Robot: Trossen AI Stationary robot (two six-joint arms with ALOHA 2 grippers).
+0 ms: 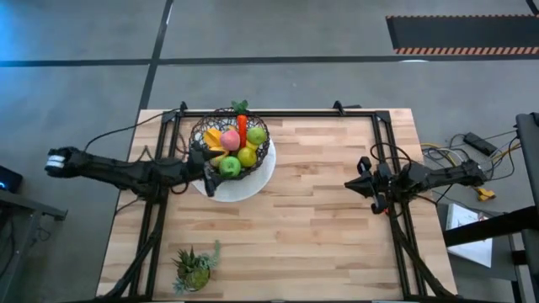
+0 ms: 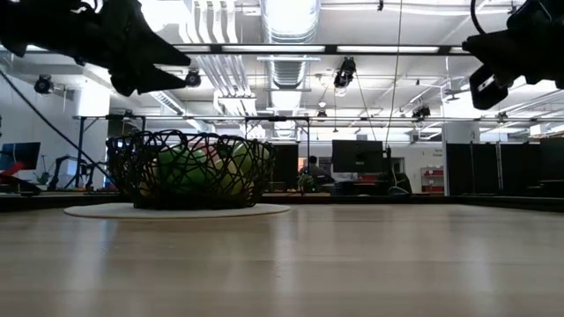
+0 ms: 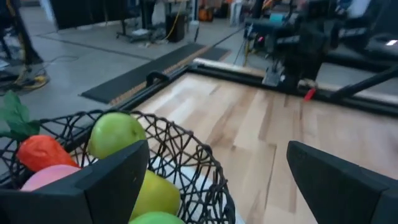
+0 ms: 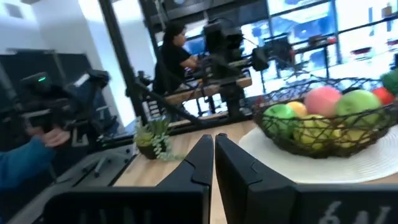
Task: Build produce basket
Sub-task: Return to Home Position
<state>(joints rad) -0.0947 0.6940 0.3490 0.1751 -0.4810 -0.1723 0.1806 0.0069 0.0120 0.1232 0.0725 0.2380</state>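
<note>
Produce point(image 1: 238, 143) heaped in basket point(image 1: 196, 135) on white plate point(image 1: 244, 188).

Round bowl-shaped wire-mesh basket point(image 2: 192, 189): is showing brown-black open weave.
Small toy produce point(image 1: 238, 145): is showing green, yellow, pink, orange, red.
Flat round plate point(image 1: 253, 186): is showing plain white.
Wooden tabletop point(image 1: 320, 219): is showing pale striped planks.

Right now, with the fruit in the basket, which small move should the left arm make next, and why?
Probably draw the left gripper back from the basket. It is open and empty, the produce lies inside, and no piece shows loose on the table. The right gripper, shut, waits at the table's right side.
</note>
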